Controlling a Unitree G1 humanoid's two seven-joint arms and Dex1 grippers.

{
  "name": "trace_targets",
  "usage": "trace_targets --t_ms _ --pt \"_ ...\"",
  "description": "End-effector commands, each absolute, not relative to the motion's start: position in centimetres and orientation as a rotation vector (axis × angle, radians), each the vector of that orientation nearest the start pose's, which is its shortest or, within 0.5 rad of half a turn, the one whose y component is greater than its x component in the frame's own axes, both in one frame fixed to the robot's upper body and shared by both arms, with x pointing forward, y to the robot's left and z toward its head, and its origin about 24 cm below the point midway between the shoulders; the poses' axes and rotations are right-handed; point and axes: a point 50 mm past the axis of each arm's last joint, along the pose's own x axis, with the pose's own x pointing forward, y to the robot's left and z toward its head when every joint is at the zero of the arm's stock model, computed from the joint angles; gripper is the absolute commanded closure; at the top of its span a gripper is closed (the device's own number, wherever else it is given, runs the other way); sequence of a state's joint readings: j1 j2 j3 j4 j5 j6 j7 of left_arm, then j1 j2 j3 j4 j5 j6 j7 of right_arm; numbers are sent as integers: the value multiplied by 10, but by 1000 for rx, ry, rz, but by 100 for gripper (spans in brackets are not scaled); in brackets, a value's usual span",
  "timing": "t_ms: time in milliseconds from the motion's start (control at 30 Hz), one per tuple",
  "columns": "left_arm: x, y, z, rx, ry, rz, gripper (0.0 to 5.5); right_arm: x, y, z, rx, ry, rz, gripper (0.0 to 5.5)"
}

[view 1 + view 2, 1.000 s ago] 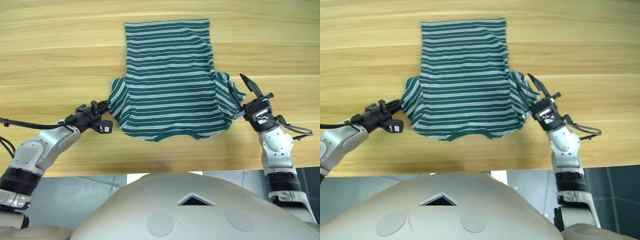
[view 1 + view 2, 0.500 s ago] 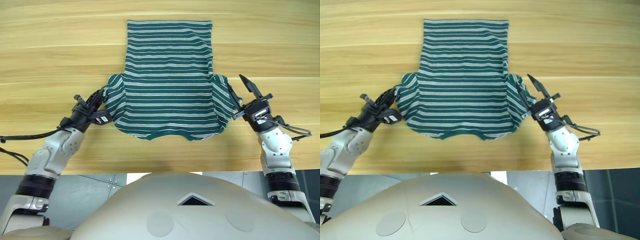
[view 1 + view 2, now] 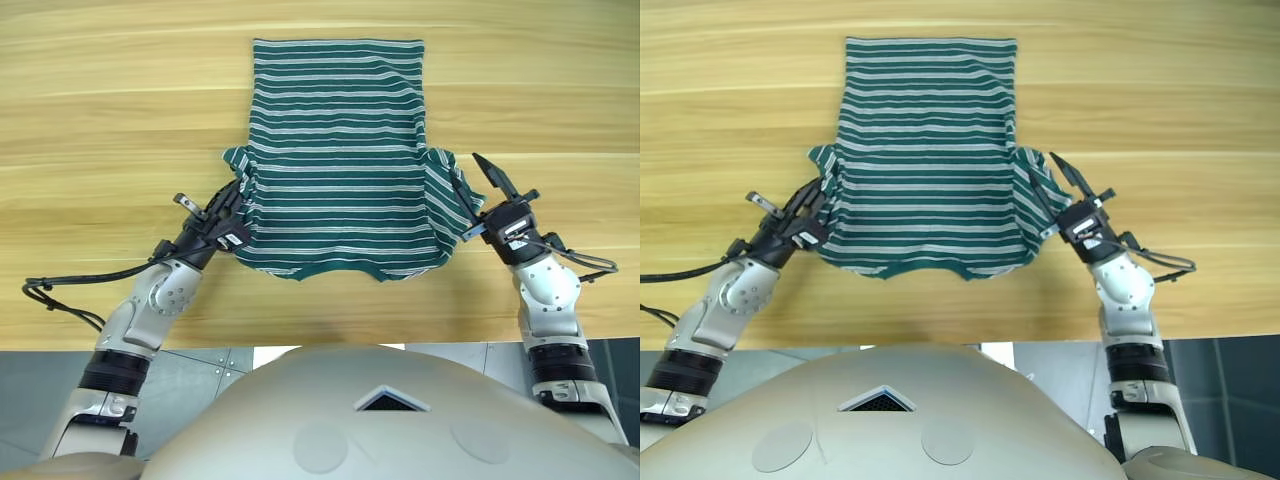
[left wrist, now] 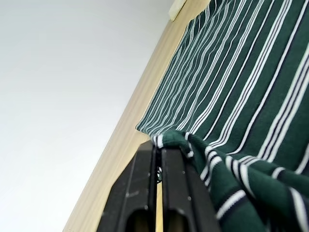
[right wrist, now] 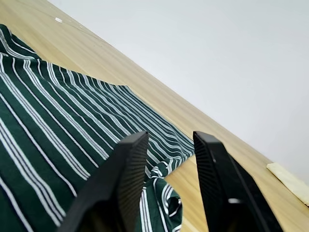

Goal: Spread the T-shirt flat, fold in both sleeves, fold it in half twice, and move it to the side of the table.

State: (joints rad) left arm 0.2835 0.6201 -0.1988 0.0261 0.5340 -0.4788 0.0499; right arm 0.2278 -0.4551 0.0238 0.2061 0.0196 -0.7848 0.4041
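Left wrist view: my left pincer [image 4: 158, 145] pinches the T-shirt [image 4: 231, 92] by a sleeve edge. Left eye view adds my right pincer [image 3: 468, 178], partly open beside the other sleeve, shirt lying mid-tabletop [image 3: 100, 120].

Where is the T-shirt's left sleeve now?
Left eye view: the left sleeve sits on the robot's left, pinched in the left gripper, against the T-shirt body's edge.

One T-shirt [image 3: 335, 150], one table [image 3: 100, 100]
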Motion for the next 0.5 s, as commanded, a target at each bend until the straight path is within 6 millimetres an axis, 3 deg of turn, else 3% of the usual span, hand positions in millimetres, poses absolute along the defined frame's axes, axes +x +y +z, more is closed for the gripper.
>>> trace_targets --t_ms 33,233,500 --pt "177 192 23 982 -177 -519 549 183 -213 28 -482 -241 537 377" --pt "181 177 28 949 -225 -557 549 183 -210 25 -474 -233 546 377" --pt "170 164 8 939 -155 -707 549 182 -209 26 -474 -234 551 377"
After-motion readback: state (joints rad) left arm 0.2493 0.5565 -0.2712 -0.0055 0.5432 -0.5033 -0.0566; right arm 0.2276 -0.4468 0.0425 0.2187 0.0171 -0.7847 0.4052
